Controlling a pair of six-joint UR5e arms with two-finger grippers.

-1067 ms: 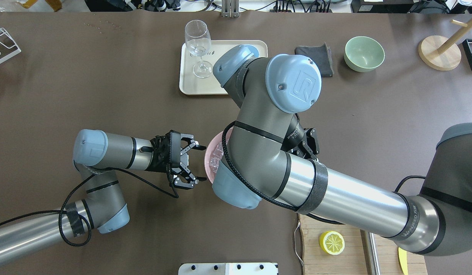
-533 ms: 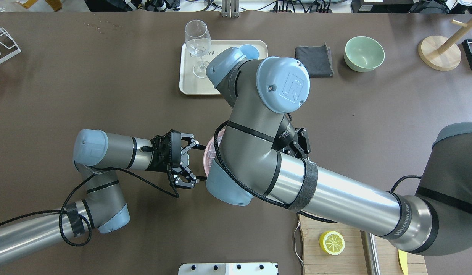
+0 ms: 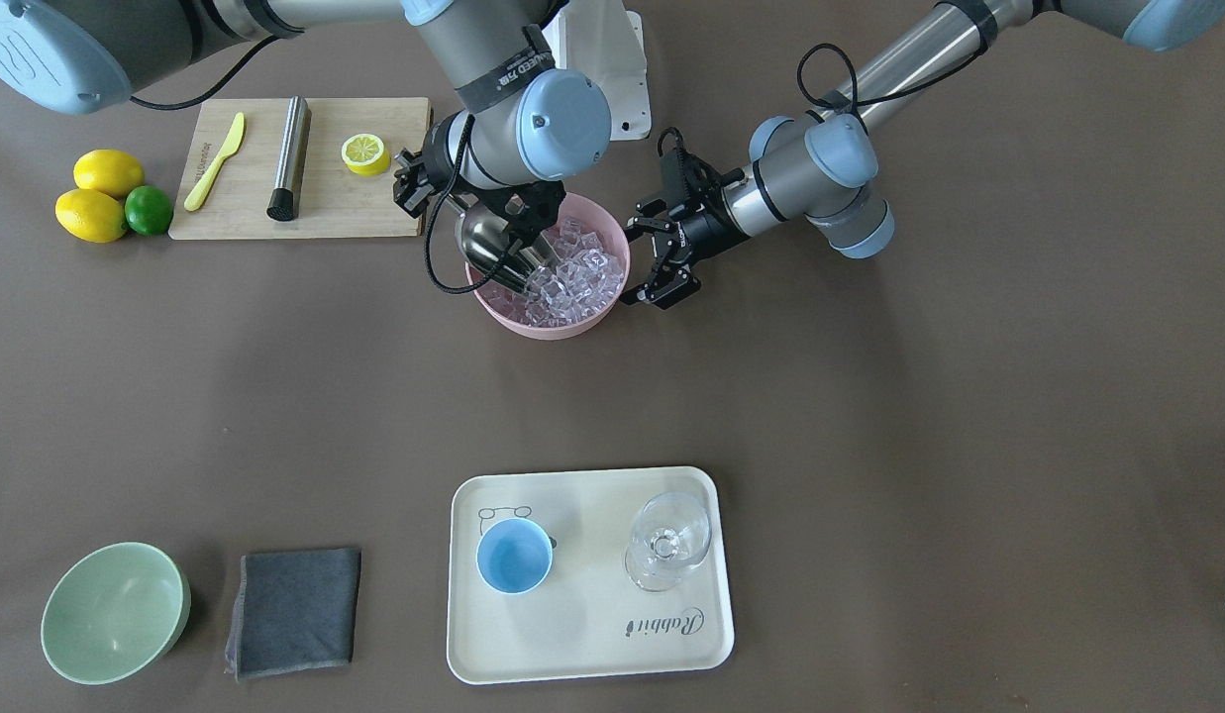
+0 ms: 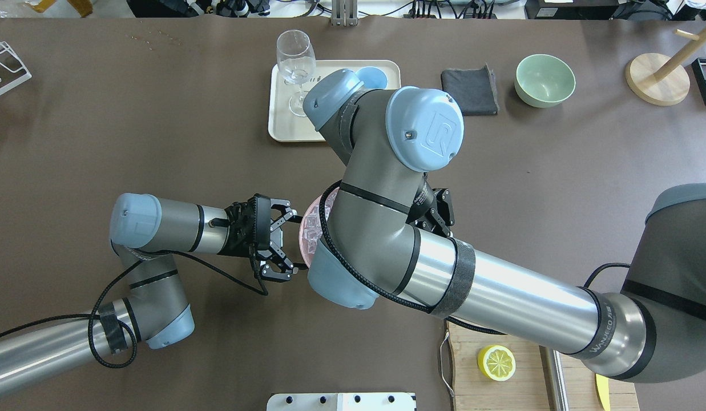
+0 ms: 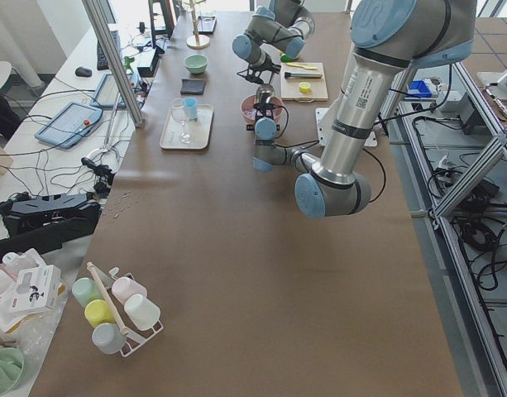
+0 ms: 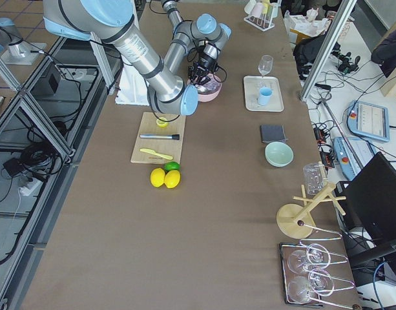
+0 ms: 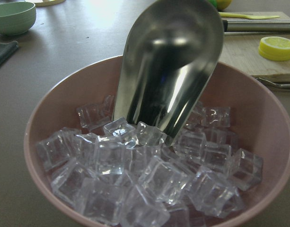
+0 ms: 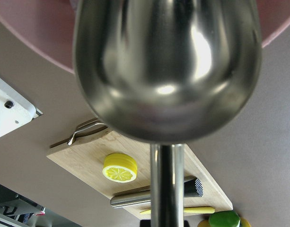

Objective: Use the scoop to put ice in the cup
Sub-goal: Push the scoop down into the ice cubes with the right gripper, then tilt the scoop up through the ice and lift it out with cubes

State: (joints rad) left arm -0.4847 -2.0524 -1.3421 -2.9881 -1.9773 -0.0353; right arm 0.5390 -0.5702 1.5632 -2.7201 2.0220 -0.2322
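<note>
A pink bowl [image 3: 564, 328] at mid-table holds many clear ice cubes [image 3: 575, 276], shown close in the left wrist view [image 7: 149, 182]. My right gripper [image 3: 521, 216] is shut on the steel scoop [image 3: 487, 244]. The scoop's trough [image 7: 169, 71] points steeply down, with its tip in the ice. The right wrist view shows its back and handle [image 8: 166, 66]. My left gripper [image 4: 291, 244] is open, with its fingertips by the bowl's rim on my left side. The light-blue cup [image 3: 514, 556] stands empty on the cream tray [image 3: 671, 639], far from the bowl.
A clear stemmed glass [image 3: 668, 541] stands beside the cup on the tray. A pale green bowl [image 3: 112, 612] and a grey cloth [image 3: 295, 609] lie near it. A wooden board [image 3: 325, 210] holds a lemon half, a steel cylinder and a yellow knife. Lemons and a lime [image 3: 149, 211] lie beside the board.
My right arm has swung to its left over the pink bowl and covers more of it from above. My left arm and gripper have stayed put.
</note>
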